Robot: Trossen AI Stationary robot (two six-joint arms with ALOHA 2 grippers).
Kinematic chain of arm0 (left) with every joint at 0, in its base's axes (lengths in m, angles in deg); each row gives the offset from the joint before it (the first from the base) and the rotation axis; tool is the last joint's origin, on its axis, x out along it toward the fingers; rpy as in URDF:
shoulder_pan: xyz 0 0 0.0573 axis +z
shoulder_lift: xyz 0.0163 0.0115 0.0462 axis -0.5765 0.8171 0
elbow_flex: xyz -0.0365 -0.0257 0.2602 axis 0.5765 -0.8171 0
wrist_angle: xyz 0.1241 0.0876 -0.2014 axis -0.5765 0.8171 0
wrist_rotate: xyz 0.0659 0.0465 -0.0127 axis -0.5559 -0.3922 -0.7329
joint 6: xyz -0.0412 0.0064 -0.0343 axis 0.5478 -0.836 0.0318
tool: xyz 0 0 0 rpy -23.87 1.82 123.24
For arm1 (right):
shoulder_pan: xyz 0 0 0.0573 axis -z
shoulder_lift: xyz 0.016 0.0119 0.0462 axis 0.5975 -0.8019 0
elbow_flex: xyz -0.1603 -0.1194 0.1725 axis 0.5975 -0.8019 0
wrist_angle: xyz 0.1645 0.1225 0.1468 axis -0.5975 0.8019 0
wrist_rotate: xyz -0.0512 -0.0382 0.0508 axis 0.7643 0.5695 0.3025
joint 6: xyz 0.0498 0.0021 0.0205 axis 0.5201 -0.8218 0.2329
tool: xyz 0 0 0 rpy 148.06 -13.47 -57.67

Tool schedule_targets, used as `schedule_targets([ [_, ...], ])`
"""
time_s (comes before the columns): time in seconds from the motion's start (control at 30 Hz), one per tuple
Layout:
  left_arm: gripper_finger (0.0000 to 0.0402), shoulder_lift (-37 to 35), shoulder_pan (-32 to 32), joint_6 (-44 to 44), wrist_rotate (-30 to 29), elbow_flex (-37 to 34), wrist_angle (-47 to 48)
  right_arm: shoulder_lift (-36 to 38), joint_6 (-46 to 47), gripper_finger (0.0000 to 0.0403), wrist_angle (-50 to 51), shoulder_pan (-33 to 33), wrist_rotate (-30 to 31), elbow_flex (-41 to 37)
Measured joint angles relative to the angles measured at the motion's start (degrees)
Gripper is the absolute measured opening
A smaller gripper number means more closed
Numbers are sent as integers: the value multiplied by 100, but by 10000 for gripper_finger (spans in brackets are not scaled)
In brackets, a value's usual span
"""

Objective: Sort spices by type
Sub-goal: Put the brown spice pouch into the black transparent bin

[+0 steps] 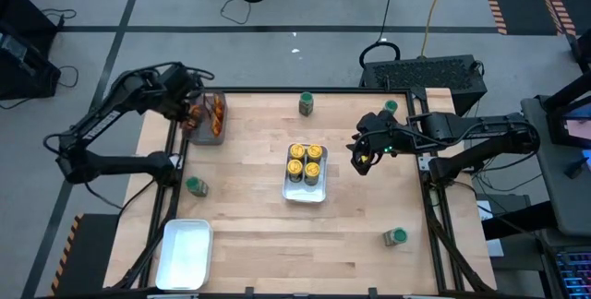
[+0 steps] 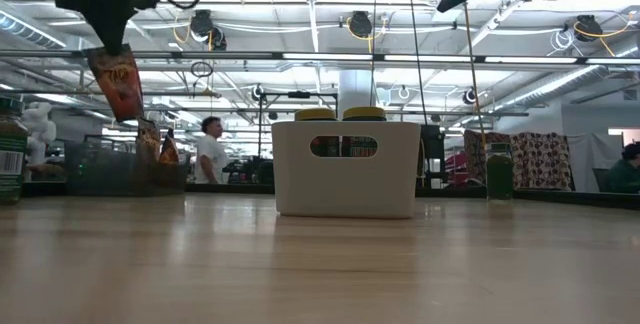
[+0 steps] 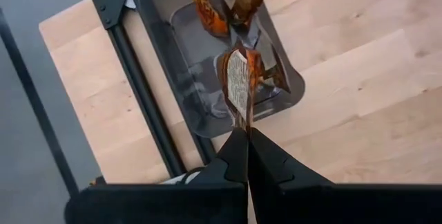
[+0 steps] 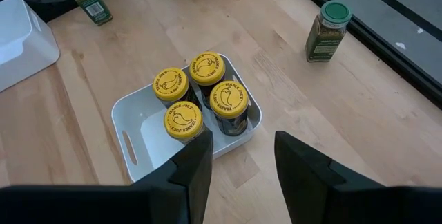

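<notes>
The left gripper point(image 3: 246, 137) has its jaws closed on the upper edge of a flat orange-brown packet point(image 3: 238, 86), held above the dark bin point(image 3: 179, 58) at the upper left of the bench point(image 1: 249, 244) in the high view. In the low view the same packet point(image 2: 118, 82) hangs at the upper left of the frame, its long axis nearly vertical with a slight tilt. It looks light, thin and limp, probably crinkly foil or paper. A pinch on one edge seems enough to carry it, though it may swing or fold, and a glossy face could slip. More packets point(image 1: 214, 112) lie in the bin, overlapping at mixed angles.

The right gripper point(image 1: 363, 158) hangs with its jaws open just right of the white tray point(image 1: 306, 197) at the middle of the bench. Four yellow-lidded jars point(image 4: 198, 94) stand upright in that tray, packed close together. Green-lidded jars stand upright and well apart: one point(image 1: 306, 103) at upper centre, one point(image 1: 196, 185) at left, one point(image 1: 395, 236) at lower right, and one point(image 1: 391, 107) near the right arm. The jars look rigid and heavier than the packets, possibly glass, so breakable. Their smooth round sides want a squeeze across the body below the lid. A second white tray point(image 1: 185, 253) sits at the lower left.
</notes>
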Motion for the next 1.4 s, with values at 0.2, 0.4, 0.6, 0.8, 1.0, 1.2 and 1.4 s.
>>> schedule_targets([
  [0.2,0,351,199,-149,78,0,-2,0,2,137,0,2,2,0],
  [0.4,0,646,309,-287,141,-3,-2,0,-18,137,0,-1,2,2],
  [0.6,0,811,434,-421,153,-86,-27,0,-20,137,0,1,4,2],
  [0.8,0,817,543,-520,372,-590,-348,0,-45,137,0,0,4,2],
  [1.0,0,817,551,-559,390,-851,-746,1,-103,137,-2,-1,6,2],
  [1.2,0,899,628,-561,419,-1024,-944,0,-127,137,-2,1,7,2],
  [1.4,0,1067,783,-598,570,-1332,-1251,1,-127,137,-5,1,5,2],
])
